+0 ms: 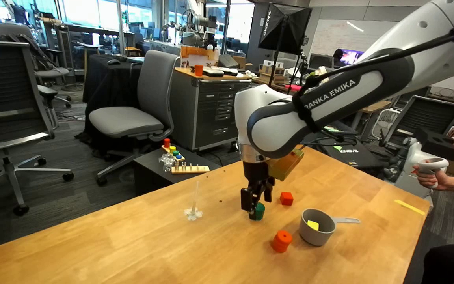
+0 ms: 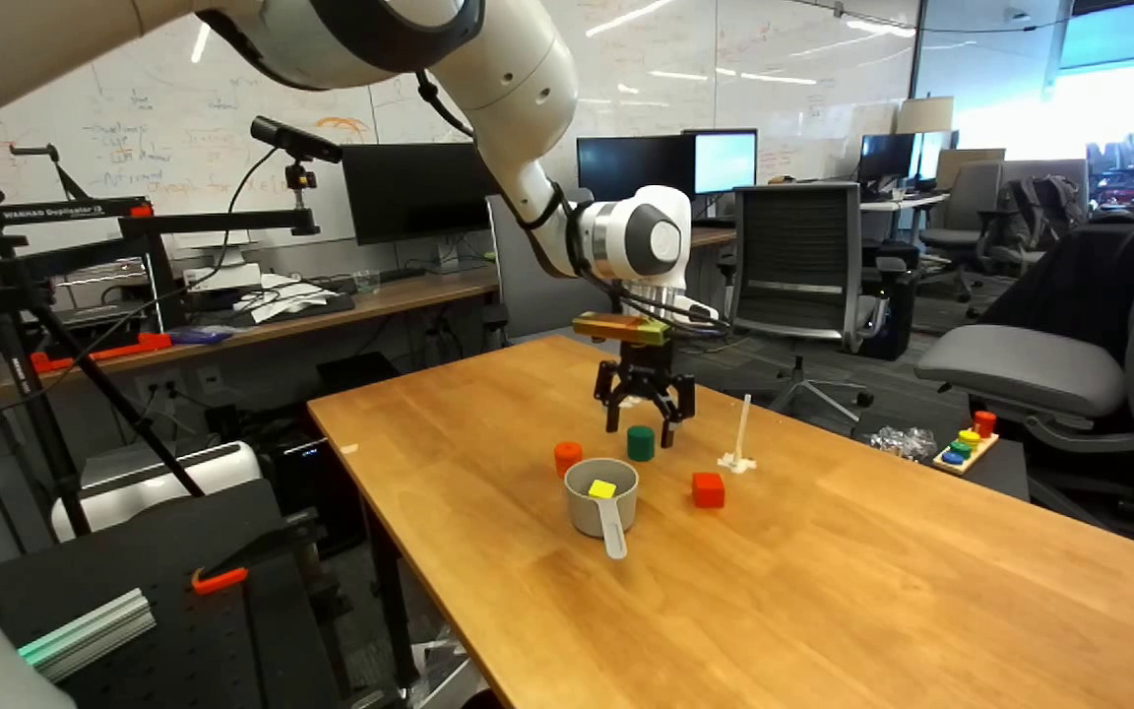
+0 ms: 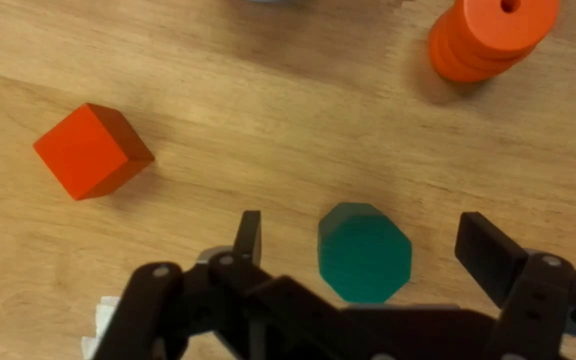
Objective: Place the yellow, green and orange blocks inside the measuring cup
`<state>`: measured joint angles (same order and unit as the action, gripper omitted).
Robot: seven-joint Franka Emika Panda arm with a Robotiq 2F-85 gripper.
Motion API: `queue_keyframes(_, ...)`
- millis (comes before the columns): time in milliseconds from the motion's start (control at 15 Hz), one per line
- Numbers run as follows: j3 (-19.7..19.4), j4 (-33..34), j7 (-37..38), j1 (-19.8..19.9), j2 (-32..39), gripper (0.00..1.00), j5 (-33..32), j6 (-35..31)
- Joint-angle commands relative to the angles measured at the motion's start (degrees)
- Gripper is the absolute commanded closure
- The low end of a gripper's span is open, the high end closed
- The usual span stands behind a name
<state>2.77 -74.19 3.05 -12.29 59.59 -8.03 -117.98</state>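
My hand (image 3: 361, 232) is spread wide — green block (image 3: 365, 257) loose between its fingers (image 3: 488, 255), yellow block (image 1: 313, 225) inside the measuring cup (image 1: 317, 238), orange block (image 1: 281, 241) near the cup.

Wooden table (image 1: 112, 244), light brown, grain showing; in an exterior view it carried a loose cluster right of centre. Grey measuring cup (image 1: 314, 236) stood upright, handle out to the right. Orange block (image 1: 281, 241), ridged, hole in top, sat just left of the cup, apart, nearest. Green block (image 1: 259, 212) stood upright farther left; red cube (image 1: 286, 198) lay farthest. Yellow strip (image 1: 410, 207) lay by the right corner. Left of all: thin pale stick (image 1: 196, 197), foot in a white patch (image 1: 192, 214).
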Motion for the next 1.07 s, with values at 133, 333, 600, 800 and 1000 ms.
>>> queue_keyframes(133,-0.6,6.9,-0.7,-1.6,3.8,0.42,-0.8,2.9)
queue_keyframes(333,-0.7,7.8,-0.6,-1.6,4.4,0.65,-0.7,3.1)
queue_keyframes(600,-0.7,7.7,-0.1,-1.3,4.3,0.82,-0.2,3.9)
queue_keyframes(800,-0.4,5.3,-0.3,-1.2,2.3,0.82,-0.1,3.0)
queue_keyframes(1000,-0.1,3.0,-0.4,-1.2,-0.4,0.82,-0.1,2.1)
